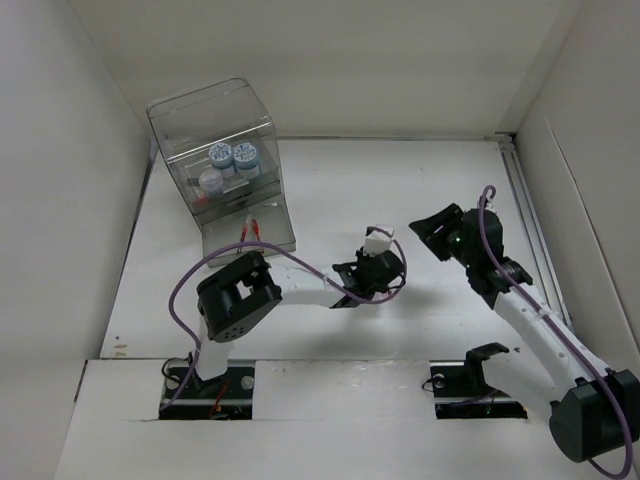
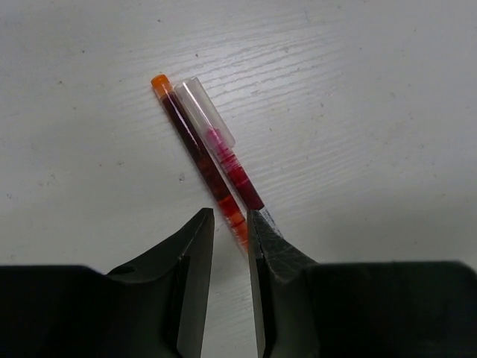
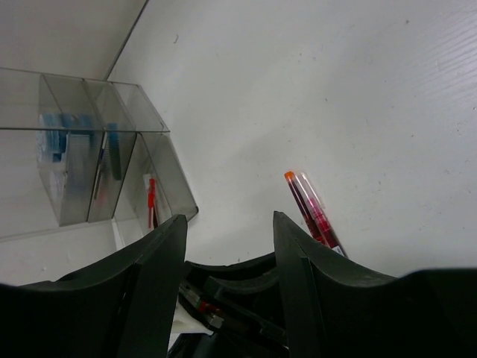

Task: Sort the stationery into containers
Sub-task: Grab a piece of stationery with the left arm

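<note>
Two thin red pens lie side by side on the white table, one with an orange end (image 2: 195,145) and one with a clear cap (image 2: 216,138). My left gripper (image 2: 230,216) stands low over their near ends with its jaws narrowly apart. The orange-ended pen's tip sits between the fingertips against the right finger, with a gap left on the other side. The right wrist view shows both pens (image 3: 309,209) past the left arm. My right gripper (image 3: 228,220) hangs open and empty above. The clear organizer (image 1: 225,170) holds blue-white rolls (image 1: 233,157).
The organizer's bottom drawer (image 1: 268,240) is pulled out toward the arms with a red pen (image 3: 151,201) inside. White walls enclose the table on three sides. The right gripper (image 1: 435,228) is right of the left gripper (image 1: 370,268).
</note>
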You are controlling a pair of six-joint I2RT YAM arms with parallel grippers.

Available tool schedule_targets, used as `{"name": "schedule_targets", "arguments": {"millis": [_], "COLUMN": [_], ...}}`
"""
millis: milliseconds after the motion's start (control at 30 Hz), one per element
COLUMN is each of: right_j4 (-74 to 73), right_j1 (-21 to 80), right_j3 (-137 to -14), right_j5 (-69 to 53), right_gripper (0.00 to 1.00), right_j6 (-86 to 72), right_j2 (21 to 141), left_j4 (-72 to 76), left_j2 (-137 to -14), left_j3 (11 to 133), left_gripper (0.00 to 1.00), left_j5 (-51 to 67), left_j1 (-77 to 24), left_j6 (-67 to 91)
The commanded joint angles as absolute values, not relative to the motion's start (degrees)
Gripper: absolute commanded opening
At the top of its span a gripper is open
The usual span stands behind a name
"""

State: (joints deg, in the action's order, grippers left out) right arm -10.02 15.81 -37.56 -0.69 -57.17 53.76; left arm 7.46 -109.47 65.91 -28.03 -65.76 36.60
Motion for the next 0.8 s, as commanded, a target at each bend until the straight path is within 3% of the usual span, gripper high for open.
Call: {"name": "schedule_targets", "arguments": {"millis": [0,233,533,667,767], "right_j4": [-8.2,-7.0,-6.5,-6.5,-6.0], "right_j1": [15.5,15.5,15.5,15.5,15.5], "right_j3": [-37.6,-36.6,-36.0,-36.0,-36.0], "right_j5": [-1.8,-2.3,-2.8,-3.3,-3.3], "right_gripper": [0.56,0.56,0.56,0.56,0.57], "right_j6": [-56.3,-56.3,-56.3,-55.8,-55.8], "right_j2": [53.5,54.1,54.1,54.1,54.1], "left_j4": [6.8,6.2,4.0,4.0,4.0], "left_j2": [-111.3,-113.2,-114.4,-108.7,-104.1], "left_j3": [67.1,67.7,66.1,61.6,57.9], "left_gripper": [0.21,0.19,0.24,0.03,0.0], "left_j5": [-28.0,-28.6,-31.1,-33.7,-34.9], "left_j1": [-65.7,-65.7,-65.7,-65.7,-64.5], "left_j6": [37.3,37.9,39.0,39.5,40.1]}}
